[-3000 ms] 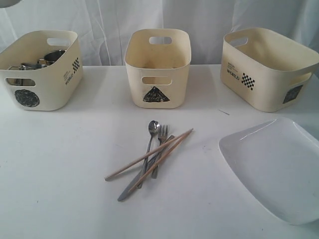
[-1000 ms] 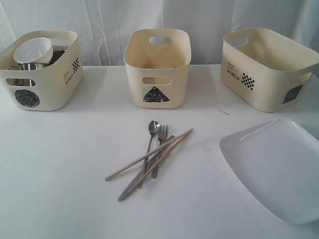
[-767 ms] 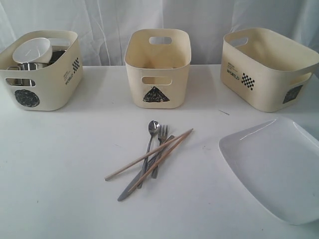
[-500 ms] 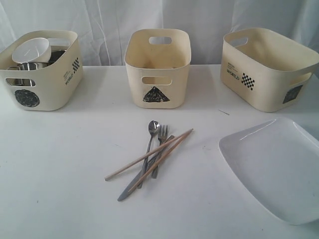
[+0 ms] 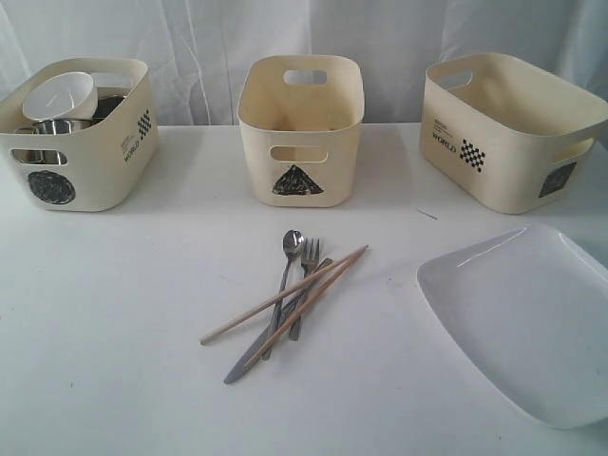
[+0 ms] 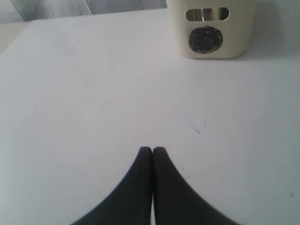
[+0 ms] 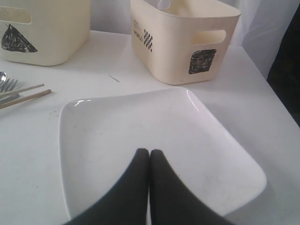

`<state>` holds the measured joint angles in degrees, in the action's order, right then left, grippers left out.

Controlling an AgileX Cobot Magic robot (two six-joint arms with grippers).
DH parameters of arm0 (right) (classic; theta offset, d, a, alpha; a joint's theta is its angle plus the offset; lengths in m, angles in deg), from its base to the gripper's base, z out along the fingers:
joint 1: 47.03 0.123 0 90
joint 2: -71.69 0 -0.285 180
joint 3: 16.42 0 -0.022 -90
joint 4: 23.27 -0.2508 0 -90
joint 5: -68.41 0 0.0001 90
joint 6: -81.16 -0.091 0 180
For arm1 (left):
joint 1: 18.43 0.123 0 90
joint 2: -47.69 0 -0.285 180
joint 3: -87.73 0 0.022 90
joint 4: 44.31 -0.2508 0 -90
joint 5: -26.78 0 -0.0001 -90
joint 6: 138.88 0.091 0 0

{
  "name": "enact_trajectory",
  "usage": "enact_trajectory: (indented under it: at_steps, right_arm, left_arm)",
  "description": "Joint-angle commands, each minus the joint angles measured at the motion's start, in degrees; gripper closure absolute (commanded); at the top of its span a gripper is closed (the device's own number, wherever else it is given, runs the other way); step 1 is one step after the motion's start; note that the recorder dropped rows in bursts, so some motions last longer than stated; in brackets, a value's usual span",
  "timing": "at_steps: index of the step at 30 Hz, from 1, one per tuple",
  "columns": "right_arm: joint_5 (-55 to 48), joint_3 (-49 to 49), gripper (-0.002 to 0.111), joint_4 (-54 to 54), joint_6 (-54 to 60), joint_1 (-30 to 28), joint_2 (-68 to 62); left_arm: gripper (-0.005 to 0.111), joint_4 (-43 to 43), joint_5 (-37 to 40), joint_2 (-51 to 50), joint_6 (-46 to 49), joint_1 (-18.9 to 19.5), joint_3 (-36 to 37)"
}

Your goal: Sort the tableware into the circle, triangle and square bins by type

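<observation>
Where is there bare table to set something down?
Bare table lies between the circle bin and the cutlery pile, across the near left. A narrower strip runs between that pile and the white plate. The circle bin itself is crowded.

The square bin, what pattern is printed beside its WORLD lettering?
A small black-and-white checkerboard on the cream square bin, clearest in the right wrist view.

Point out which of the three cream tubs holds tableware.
The cream plastic tub marked with a circle, far left: a white bowl and steel mugs show inside; the triangle tub and square tub show none.
</observation>
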<state>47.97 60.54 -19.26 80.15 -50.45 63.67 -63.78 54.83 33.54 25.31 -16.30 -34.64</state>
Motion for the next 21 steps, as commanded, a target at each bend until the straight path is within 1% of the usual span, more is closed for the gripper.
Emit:
enact_trajectory:
  at_steps: [1,4,6,7,8,9,10,14,21]
  right_arm:
    - [0.83,0.26,0.108,0.43,-0.24,0.06,0.23]
    - [0.83,0.26,0.108,0.43,-0.24,0.06,0.23]
    - [0.83,0.26,0.108,0.43,-0.24,0.06,0.23]
    - [0.83,0.26,0.108,0.43,-0.24,0.06,0.23]
    - [0.83,0.26,0.108,0.43,-0.24,0.06,0.23]
    - [0.83,0.26,0.108,0.43,-0.24,0.06,0.23]
    - [0.83,0.26,0.108,0.43,-0.24,0.06,0.23]
    - [0.83,0.26,0.108,0.43,-0.24,0.06,0.23]
    - [0.83,0.26,0.108,0.43,-0.24,0.06,0.23]
  left_arm:
    - [0.107,-4.64,-9.82,5.86,-8.37,1.91,9.46]
    - [0.107,-4.64,-13.17,6.37,-13.05,2.01,16.18]
    - [0.107,-4.08,-15.73,6.37,-14.16,2.01,19.59]
    - [0.107,-3.79,-17.47,6.37,-14.16,2.01,19.59]
    - [0.107,-2.16,-14.83,6.37,-13.37,1.77,19.59]
    - [0.107,-1.42,-14.21,6.37,-10.78,1.6,19.59]
    - [0.107,-0.8,-14.21,6.37,-7.81,1.37,19.59]
    - [0.107,-0.69,-13.87,6.37,-4.88,1.1,19.59]
    - [0.107,-0.69,-13.87,6.37,-4.88,1.1,19.59]
